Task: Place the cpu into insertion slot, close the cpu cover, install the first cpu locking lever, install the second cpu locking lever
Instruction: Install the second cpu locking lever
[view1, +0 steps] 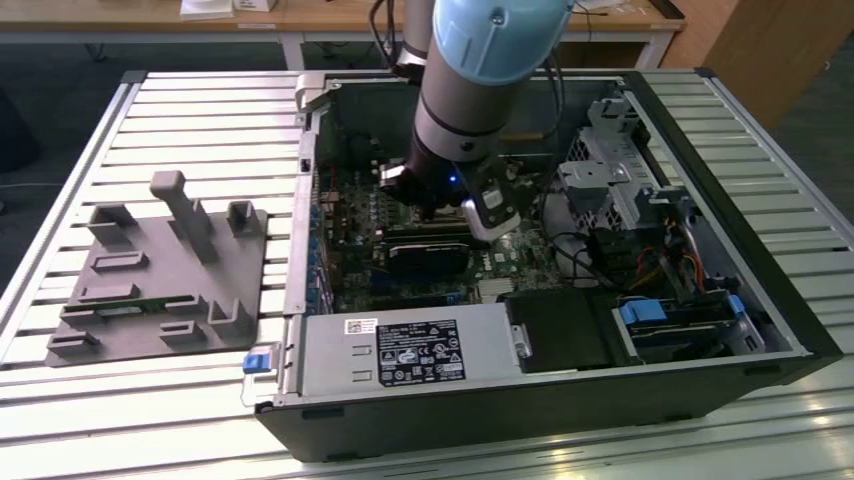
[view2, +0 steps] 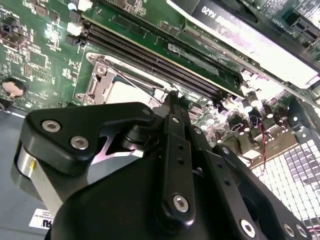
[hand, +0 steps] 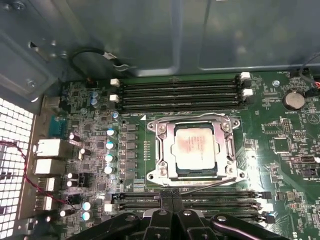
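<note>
We see the chip (hand: 195, 146) seated in the socket (hand: 161, 172), with the cover (hand: 231, 150) down around it. The gripper (hand: 172, 210) hangs just beside the socket, fingers pressed together, holding nothing. We judge 1 lever (hand: 210, 184) unlatched; press it slowly.

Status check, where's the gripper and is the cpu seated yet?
Gripper low over the motherboard, beside the memory slots. Cpu sits in the insertion slot, cpu cover down around it. Nothing in the way.
</note>
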